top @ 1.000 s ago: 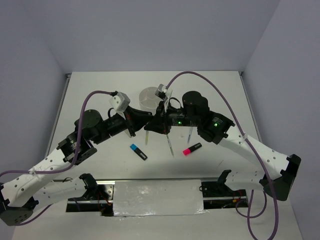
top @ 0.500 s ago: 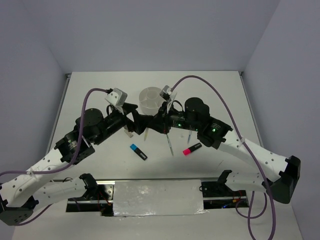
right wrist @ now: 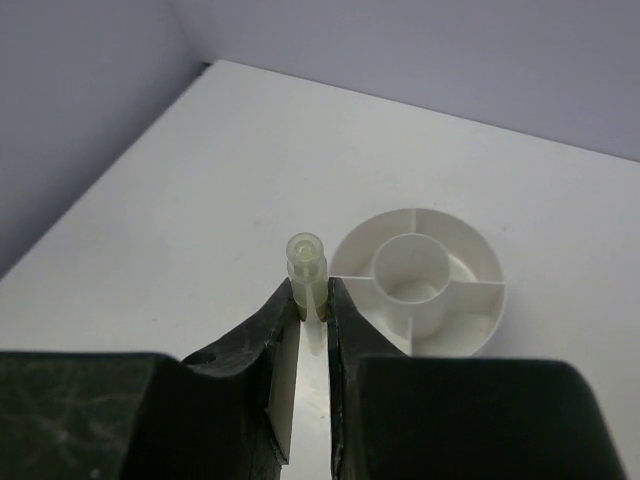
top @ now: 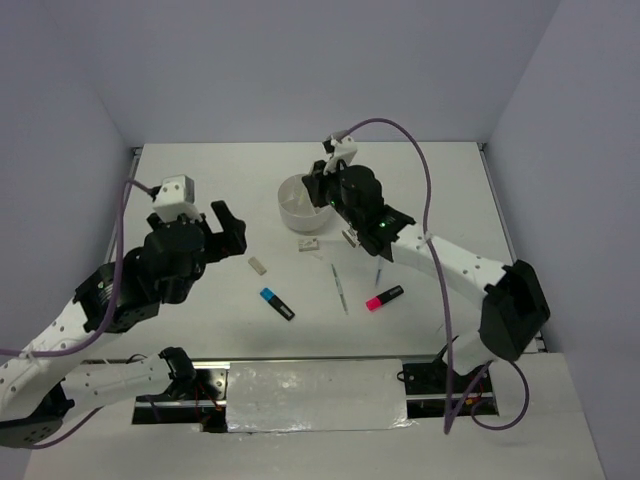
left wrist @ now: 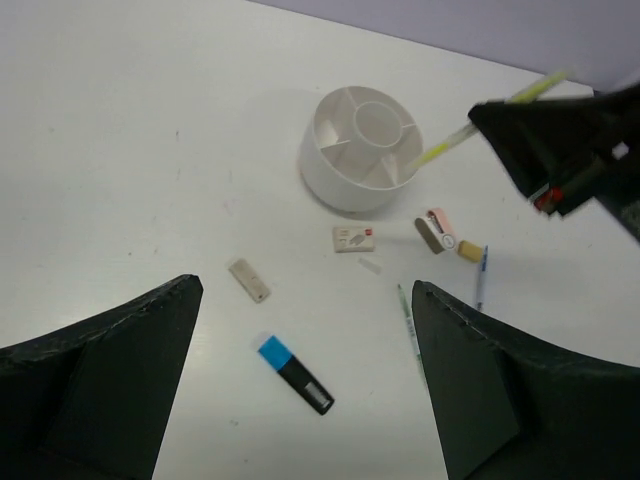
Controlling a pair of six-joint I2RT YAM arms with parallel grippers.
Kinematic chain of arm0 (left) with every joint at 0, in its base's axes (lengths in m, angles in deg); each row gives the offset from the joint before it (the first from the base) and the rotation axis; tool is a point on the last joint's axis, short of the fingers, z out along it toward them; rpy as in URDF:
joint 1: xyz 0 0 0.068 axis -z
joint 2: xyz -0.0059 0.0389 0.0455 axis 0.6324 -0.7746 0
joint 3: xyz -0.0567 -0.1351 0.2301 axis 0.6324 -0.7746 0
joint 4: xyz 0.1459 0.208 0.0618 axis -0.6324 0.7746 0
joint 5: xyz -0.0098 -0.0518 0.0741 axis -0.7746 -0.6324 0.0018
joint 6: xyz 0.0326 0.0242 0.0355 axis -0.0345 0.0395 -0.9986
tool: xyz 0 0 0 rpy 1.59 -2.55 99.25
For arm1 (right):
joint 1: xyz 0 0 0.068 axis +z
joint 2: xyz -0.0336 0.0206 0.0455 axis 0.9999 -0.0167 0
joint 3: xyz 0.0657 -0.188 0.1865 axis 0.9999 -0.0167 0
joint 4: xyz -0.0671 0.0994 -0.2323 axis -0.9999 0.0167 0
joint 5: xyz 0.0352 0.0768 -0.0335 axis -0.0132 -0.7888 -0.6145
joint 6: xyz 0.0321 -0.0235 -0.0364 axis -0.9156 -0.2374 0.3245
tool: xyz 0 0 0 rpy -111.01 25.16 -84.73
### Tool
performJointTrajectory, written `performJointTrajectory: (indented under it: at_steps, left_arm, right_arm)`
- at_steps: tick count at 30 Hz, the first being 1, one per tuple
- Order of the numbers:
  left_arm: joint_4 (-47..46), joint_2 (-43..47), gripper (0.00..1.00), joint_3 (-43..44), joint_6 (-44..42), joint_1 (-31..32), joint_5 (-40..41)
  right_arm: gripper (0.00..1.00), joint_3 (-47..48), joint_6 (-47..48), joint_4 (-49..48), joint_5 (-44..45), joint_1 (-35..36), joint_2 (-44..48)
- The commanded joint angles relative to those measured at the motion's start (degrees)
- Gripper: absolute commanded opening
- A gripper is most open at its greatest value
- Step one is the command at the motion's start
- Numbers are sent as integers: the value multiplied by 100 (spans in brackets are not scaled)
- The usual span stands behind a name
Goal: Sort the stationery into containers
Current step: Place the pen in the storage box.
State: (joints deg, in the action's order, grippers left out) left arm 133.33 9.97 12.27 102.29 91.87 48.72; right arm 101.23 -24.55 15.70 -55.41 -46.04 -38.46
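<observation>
Directly ahead of the left tool (left wrist: 305, 290), whose fingers stand spread wide around nothing, a blue-and-black highlighter (left wrist: 295, 370) lies on the white surface (left wrist: 120, 150). Its long axis runs diagonally, with the blue end pointing away and to the left. Just past it sit a beige eraser (left wrist: 249, 280) to the left and a green pen (left wrist: 410, 330) to the right, the pen lying roughly lengthwise away from the tool. Farther out are a white eraser (left wrist: 355, 238) and a light-blue pen (left wrist: 481, 278). The round white cup (left wrist: 330, 185) with its inner compartments stands beyond them. At the far side, the right tool (right wrist: 312, 303) pinches a yellow pen (left wrist: 440, 150) between pressed-in fingers. The pen slants steeply, its lower end over an outer compartment at the cup's rim and its upper end rising away to the right. Whether the tip touches the cup cannot be told.
</observation>
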Motion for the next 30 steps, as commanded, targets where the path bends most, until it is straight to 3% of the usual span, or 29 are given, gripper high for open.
performJointTrajectory:
  at_steps: [1, 6, 14, 21, 24, 26, 28, 30]
  left_arm:
    - [203, 620, 99, -374, -21, 0, 99]
    - [-114, 1262, 99, -981, -804, 0, -809]
    - [-474, 1791, 99, -1938, -1042, 0, -801]
    - [-360, 1633, 99, -2019, -1016, -8, -818]
    - [-369, 1581, 99, -2028, -1025, -17, -862]
    - [-369, 1563, 99, -2028, -1025, -17, -880]
    - [-387, 1554, 99, -2045, -1033, -17, -924]
    - [-378, 1554, 99, -2045, -1025, -17, -924]
  right_arm:
    - [0, 811, 345, -376, 376, -274, -527]
    - [0, 1375, 354, -330, 165, -599, -1326]
    - [0, 1982, 371, -199, 16, -732, -2250]
    - [4, 2053, 257, -102, -64, -723, -2471]
    - [24, 1860, 178, -217, -143, -723, -2445]
    - [48, 1833, 108, -173, -186, -723, -2436]
    - [60, 1903, 107, -59, -196, -723, -2445]
    - [62, 2061, 134, 160, -240, -723, -2427]
